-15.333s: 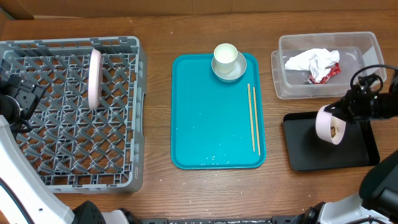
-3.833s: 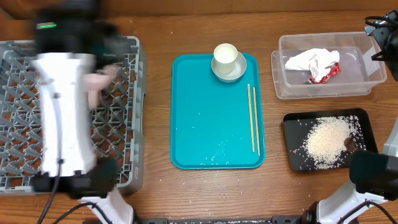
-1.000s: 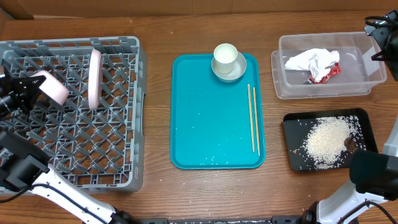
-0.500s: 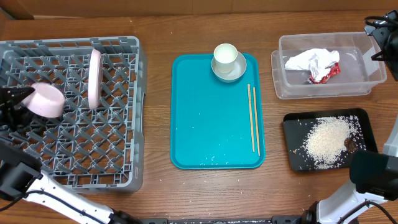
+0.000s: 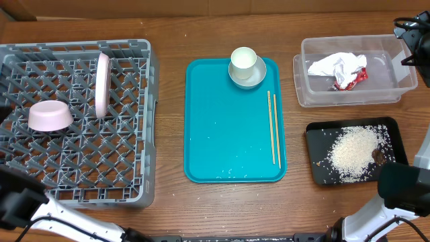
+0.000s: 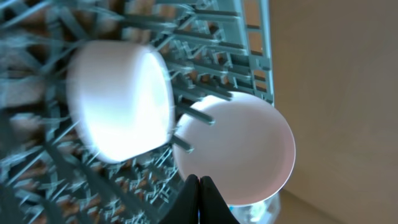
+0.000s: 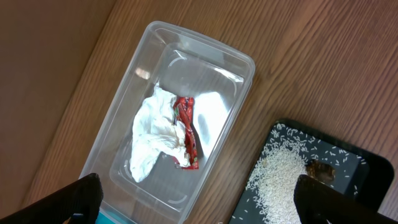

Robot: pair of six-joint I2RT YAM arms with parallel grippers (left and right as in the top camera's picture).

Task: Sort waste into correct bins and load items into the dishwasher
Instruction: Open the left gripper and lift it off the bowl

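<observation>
the small bowl (image 5: 50, 115) lay on its side on the pegs in the left part of the grey dish rack (image 5: 149, 134), with nothing gripping it. in the left wrist view the left gripper (image 6: 199, 198) had its fingers pressed together on nothing, with the blurred bowl and the round plate (image 6: 242, 149) ahead of it. the plate stood on edge between pegs just right of the bowl, its thin edge running front to back.

further out, the teal tray (image 5: 228, 134) carried a second bowl (image 5: 250, 75) with a white cup (image 5: 243, 59) upright in it. the chopsticks (image 5: 274, 128) lay side by side along the tray's right side, lengthwise front to back, and stray grains (image 5: 232, 171) lay near its front.

the right gripper (image 7: 199, 186) hung spread wide and empty above the clear tub (image 7: 205, 53), which held crumpled paper (image 7: 155, 140) and the red wrapper (image 7: 186, 130). beside it, the black tray (image 7: 367, 168) held a rice heap (image 7: 280, 177) and a brown scrap (image 7: 320, 169).
</observation>
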